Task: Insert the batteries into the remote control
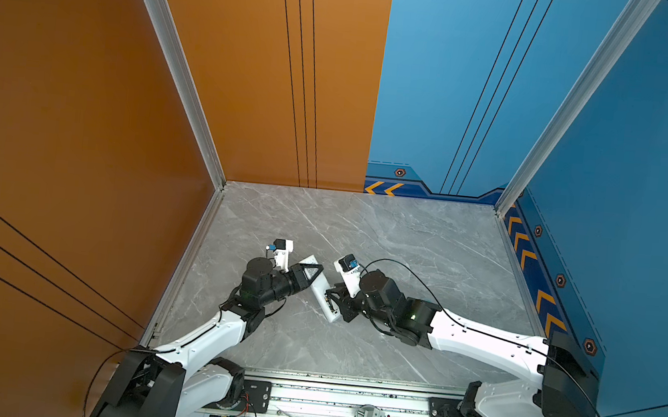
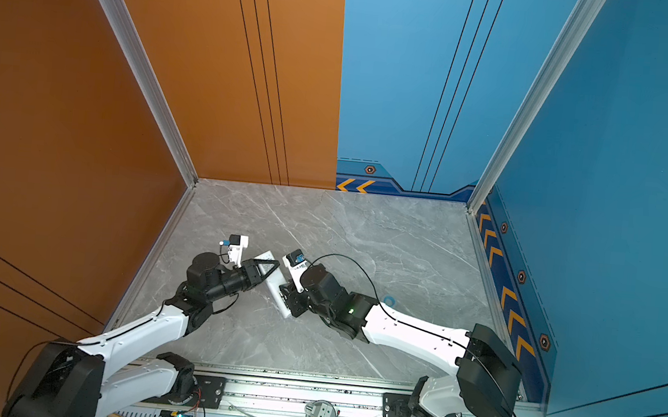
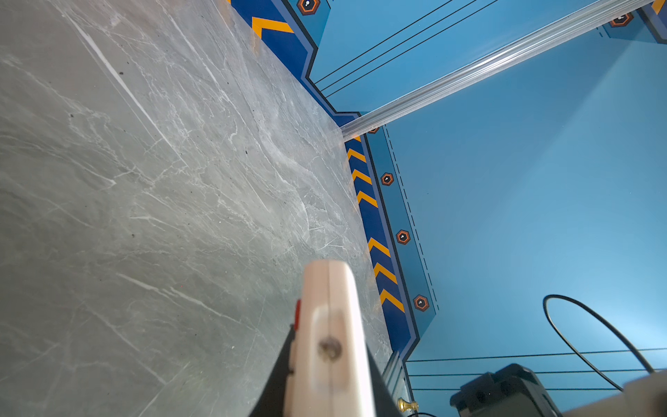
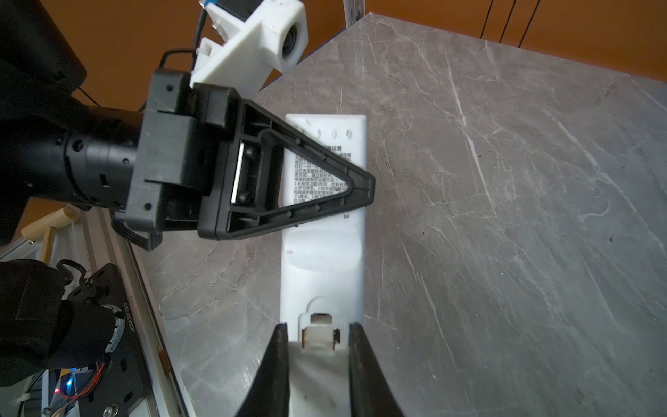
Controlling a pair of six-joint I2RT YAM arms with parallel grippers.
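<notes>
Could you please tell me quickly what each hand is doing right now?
Left hand: closed, holding the remote control.
Right hand: closed on the remote control too.

Both top views look down over the whole table [image 1: 404, 245]; both wrist views sit close along the remote control [image 4: 325, 260].

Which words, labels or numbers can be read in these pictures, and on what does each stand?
"设置": heading on the remote control's white back; its start is hidden behind the left gripper.
"电视机控制区设置方法": in the small print below; the other lines are too small or covered.
"pd": under that print.
Serial on the black base plate: too blurred.
</notes>
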